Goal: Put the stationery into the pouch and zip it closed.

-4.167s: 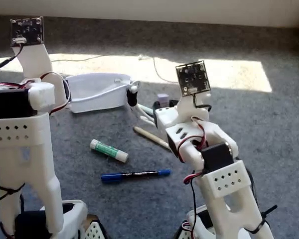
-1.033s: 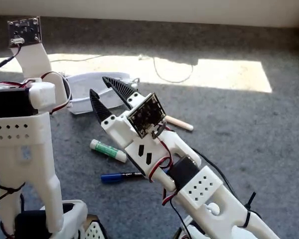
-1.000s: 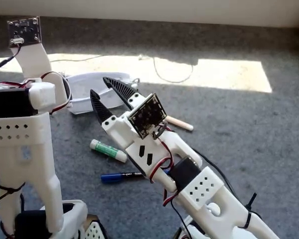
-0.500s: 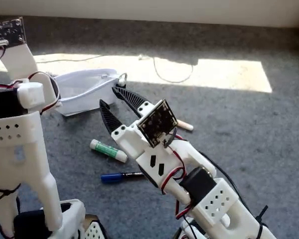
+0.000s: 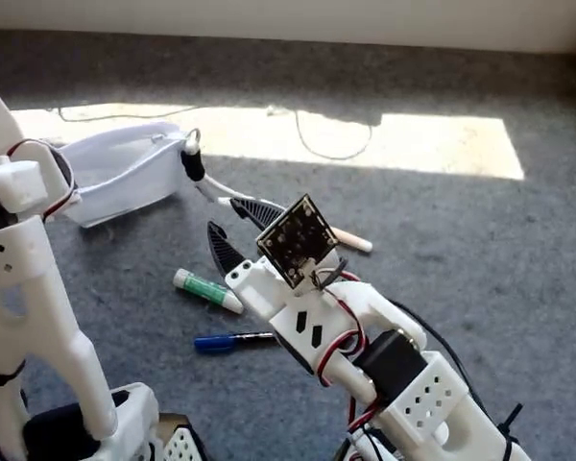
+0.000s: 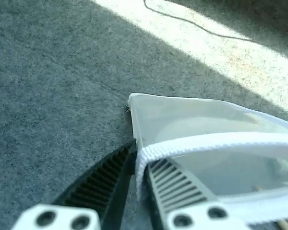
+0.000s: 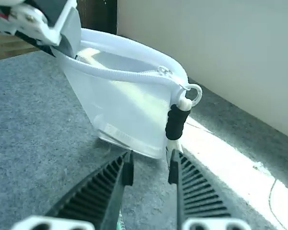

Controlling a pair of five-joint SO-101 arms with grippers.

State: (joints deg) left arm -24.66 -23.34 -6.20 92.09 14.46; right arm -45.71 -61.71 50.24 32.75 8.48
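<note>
Pouch [image 5: 125,175] w/ cable [image 5: 338,157] on carpet [image 5: 480,269] behind

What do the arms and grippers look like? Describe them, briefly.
The left arm and right arm are white printed plastic with black servos and red and black cables. The right gripper and left gripper have ribbed, tapered fingers on white bases. A dark square camera board sits on the right wrist.

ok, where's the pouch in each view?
High view: pouch at the upper left.
Left wrist view: pouch, its zip edge clamped in the left gripper.
Right wrist view: pouch just ahead of the right gripper.
Shared landmark: sunlit carpet strip.
</note>
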